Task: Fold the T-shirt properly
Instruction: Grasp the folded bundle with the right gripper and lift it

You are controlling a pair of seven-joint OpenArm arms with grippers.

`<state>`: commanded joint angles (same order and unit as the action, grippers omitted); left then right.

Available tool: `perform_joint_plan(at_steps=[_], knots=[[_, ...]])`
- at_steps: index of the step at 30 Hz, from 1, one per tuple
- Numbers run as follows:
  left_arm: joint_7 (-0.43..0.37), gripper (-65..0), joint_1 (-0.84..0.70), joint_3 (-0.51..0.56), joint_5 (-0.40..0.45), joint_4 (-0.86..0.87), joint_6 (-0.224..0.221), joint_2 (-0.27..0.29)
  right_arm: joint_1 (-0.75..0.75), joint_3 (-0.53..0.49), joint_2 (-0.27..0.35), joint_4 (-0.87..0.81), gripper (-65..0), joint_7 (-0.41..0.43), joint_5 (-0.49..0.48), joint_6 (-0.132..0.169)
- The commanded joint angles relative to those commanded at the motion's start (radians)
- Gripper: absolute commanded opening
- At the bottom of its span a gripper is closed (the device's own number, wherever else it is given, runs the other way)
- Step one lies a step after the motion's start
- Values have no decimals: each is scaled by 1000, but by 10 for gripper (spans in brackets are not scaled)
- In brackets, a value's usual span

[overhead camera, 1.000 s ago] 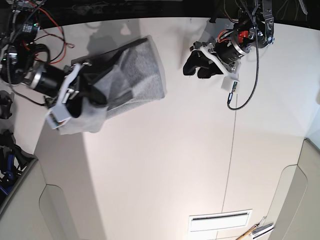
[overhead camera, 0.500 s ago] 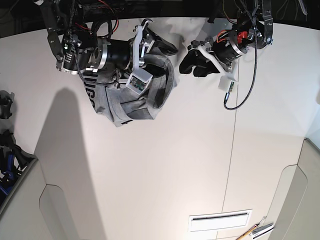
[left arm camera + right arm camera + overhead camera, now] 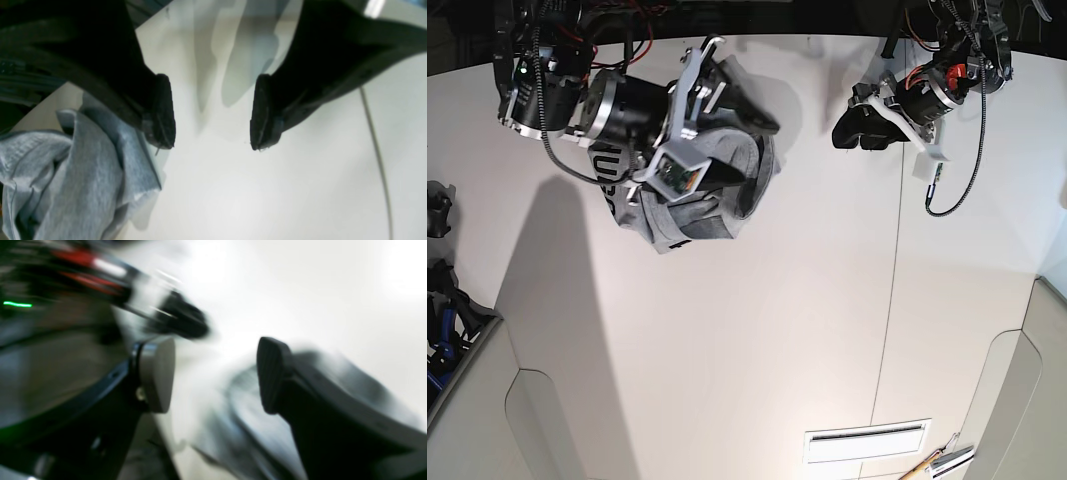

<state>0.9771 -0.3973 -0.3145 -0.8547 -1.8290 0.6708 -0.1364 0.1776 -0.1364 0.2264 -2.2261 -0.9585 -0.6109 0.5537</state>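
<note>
Base view: T-shirt (image 3: 682, 205) bunched, unfolded, upper left of frame on the counter (image 3: 777, 330). Right gripper (image 3: 739, 148) over it, jaws spread, nothing held. Left gripper (image 3: 211, 113) upper right, released, empty. Best flatten the shirt before any fold.

Base view looks straight down from overhead; both wrist views sit close behind their tools.

White table (image 3: 757, 330) — a crumpled grey T-shirt (image 3: 689, 200) lies near its far-left corner, a slotted vent (image 3: 867, 441) toward the near-right edge
</note>
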Motion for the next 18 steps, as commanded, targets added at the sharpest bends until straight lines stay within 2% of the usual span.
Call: perform_joint_plan(at_steps=[3,5,6,9,11,14,15,16,18], knots=[[1,-259,-3,0,2,0,0,0,1,126,2,2,-271,6,28,0],[0,-259,-2,0,-3,0,0,0,14,165,13,11,-271,-4,9,1],[0,-259,-2,0,-3,0,0,0,27,166,21,20,-271,-4,-7,5],[0,-259,-2,0,-24,0,7,1,63,152,28,71,-271,-3,-15,43],[-1,-259,-2,0,-25,0,7,1,64,143,28,132,-271,10,30,45],[0,-259,-2,0,-24,0,7,1,62,143,27,229,-272,99,69,41],[0,-259,-2,0,-24,0,7,0,61,143,25,253,-295,104,59,41],[0,-259,-2,0,-24,0,7,0,62,141,25,265,-357,98,39,41],[-1,-259,-2,0,-24,0,7,0,62,141,25,268,-538,61,-14,41]])
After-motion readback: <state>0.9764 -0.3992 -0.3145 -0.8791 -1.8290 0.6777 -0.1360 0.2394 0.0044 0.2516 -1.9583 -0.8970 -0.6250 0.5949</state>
